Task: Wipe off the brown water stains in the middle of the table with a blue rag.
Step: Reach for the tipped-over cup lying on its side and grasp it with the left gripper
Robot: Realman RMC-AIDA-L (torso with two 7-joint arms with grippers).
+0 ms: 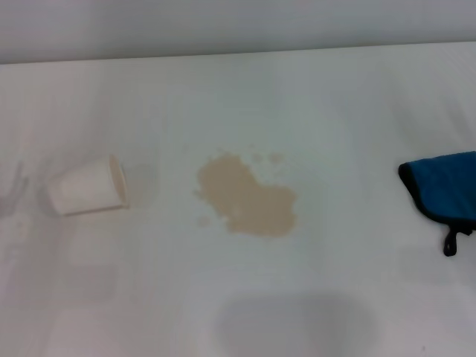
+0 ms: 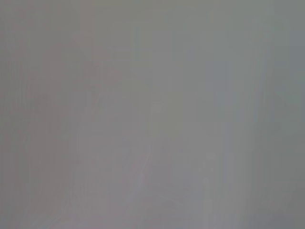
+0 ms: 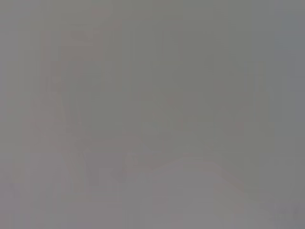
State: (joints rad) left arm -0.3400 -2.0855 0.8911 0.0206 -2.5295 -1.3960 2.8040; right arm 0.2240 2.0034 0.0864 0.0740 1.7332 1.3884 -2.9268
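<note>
At mid-counter (image 1: 335,97) the brown water stains (image 1: 248,199) lie unwiped, the blue rag (image 1: 444,187) sits ungrasped at the right edge, neither claw is visible, so the next move calls for picking up that rag.

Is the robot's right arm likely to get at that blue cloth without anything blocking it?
Probably yes. The blue rag lies on the robot's right side of the table, with bare tabletop around it. The brown water stains and paper cup lie farther left. Neither gripper is in view.
</note>
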